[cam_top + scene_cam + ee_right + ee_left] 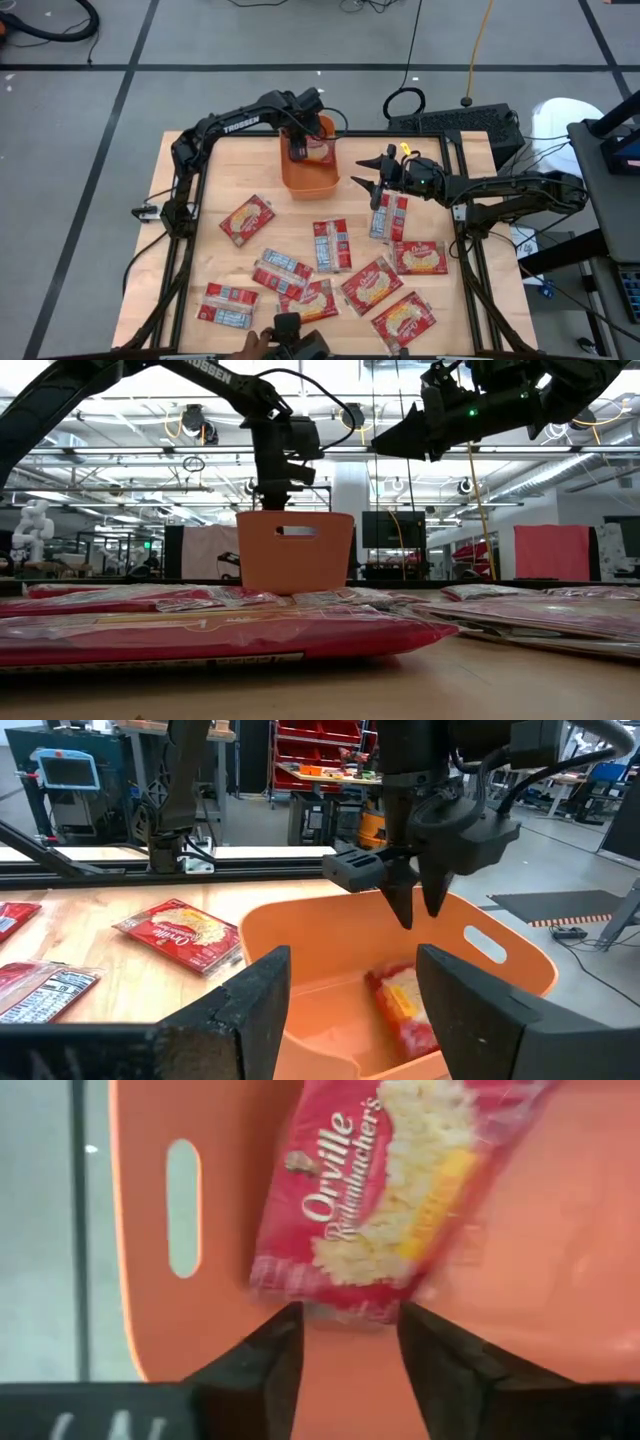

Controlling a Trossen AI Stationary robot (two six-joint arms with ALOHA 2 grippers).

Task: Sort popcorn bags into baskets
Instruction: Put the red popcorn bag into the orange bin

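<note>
The orange basket [310, 175] stands at the table's far middle. One popcorn bag [370, 1190] lies inside it, label face up; it also shows in the right wrist view [405, 1005]. My left gripper [348, 1320] hangs open over the basket, fingers pointing down, above the rim [417, 910], clear of the bag. My right gripper [360, 172] is open and empty just right of the basket, raised above the table, facing it. Several more popcorn bags lie flat on the table's near half, such as the bags at the left [247, 218], middle [331, 245] and right [418, 258].
One bag [388, 215] lies below my right arm. Black frame rails [190, 230] run along the table's left and right sides. A dark device and a person's hand [262, 343] show at the near edge. A dark box-like object sits beyond the far right corner.
</note>
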